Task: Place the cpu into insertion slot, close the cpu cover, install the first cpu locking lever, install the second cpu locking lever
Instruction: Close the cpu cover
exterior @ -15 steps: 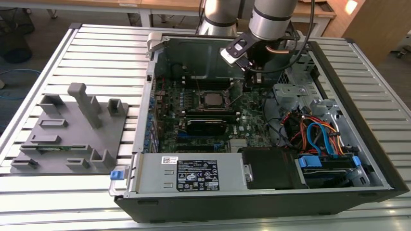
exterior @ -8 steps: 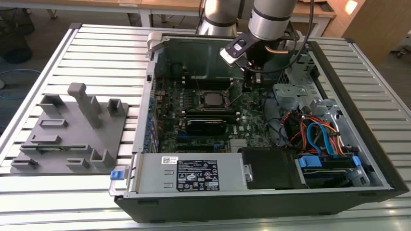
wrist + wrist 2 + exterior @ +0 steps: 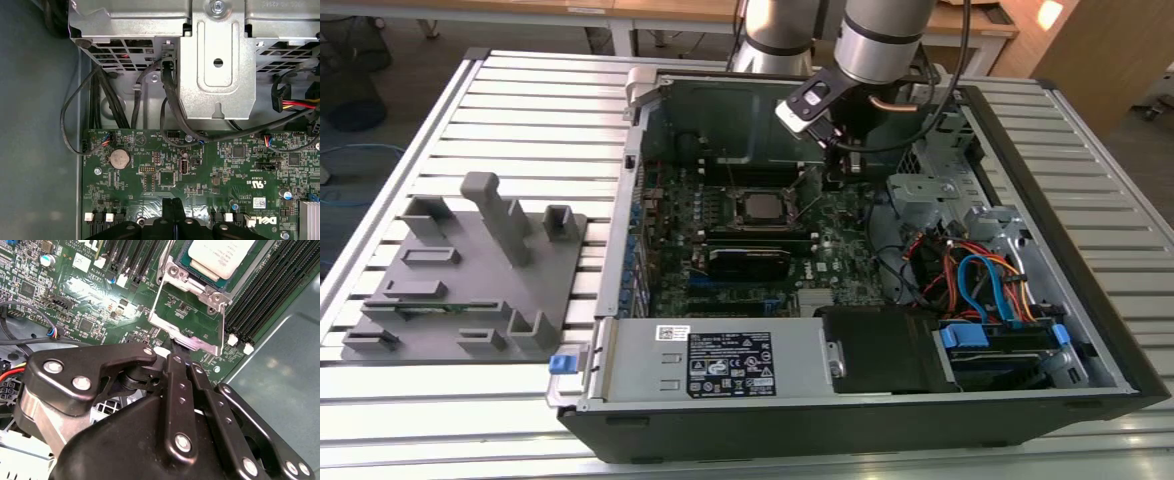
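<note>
Step in hand, judged from the layout: closing the cpu cover.

The cpu (image 3: 220,255) lies flat in the insertion slot (image 3: 176,271) on the green circuit board (image 3: 90,305), silver top up. The cpu cover (image 3: 202,343) stands open, swung away from the slot on its hinge, and the board shows through its window.

The gripper (image 3: 176,351) sits low inside the computer case (image 3: 854,400), with its tips at the free edge of the cover. In both wrist views the fingers (image 3: 175,385) are pressed together with nothing visible between them. Whether the tips touch the cover edge or lie just beside it cannot be told.

To do the step well:
- Push on the free edge only, near its middle, so the frame turns about its hinge without twisting.
- Keep the tips clear of the cpu top and of the memory slots (image 3: 270,290) alongside.
- The thin frame probably bends easily, so use light, steady force.

The cpu lies beyond the hinge, apart from the fingers, with the cover between them.
</note>
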Robot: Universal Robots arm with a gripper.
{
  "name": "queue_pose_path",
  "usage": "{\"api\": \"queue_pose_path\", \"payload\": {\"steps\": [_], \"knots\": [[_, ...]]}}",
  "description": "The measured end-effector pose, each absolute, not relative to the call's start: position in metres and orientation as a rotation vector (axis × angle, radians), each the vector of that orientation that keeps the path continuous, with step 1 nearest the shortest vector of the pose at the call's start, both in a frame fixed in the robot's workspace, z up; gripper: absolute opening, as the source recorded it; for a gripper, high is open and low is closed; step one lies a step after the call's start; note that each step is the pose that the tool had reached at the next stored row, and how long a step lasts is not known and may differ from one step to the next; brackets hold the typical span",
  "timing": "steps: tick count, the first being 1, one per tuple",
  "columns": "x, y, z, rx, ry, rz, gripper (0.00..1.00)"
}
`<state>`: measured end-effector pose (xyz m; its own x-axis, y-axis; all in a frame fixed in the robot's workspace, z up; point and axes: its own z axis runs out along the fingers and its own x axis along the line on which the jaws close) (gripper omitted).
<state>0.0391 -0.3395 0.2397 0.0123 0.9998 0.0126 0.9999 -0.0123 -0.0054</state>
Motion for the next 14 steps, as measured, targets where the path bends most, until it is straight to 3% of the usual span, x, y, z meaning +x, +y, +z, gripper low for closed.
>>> {"api": "queue_pose_path", "payload": {"steps": [14], "knots": [[0.0359,-0.3395,0.2394,-2.225,-2.198,-0.007,0.10]]}}
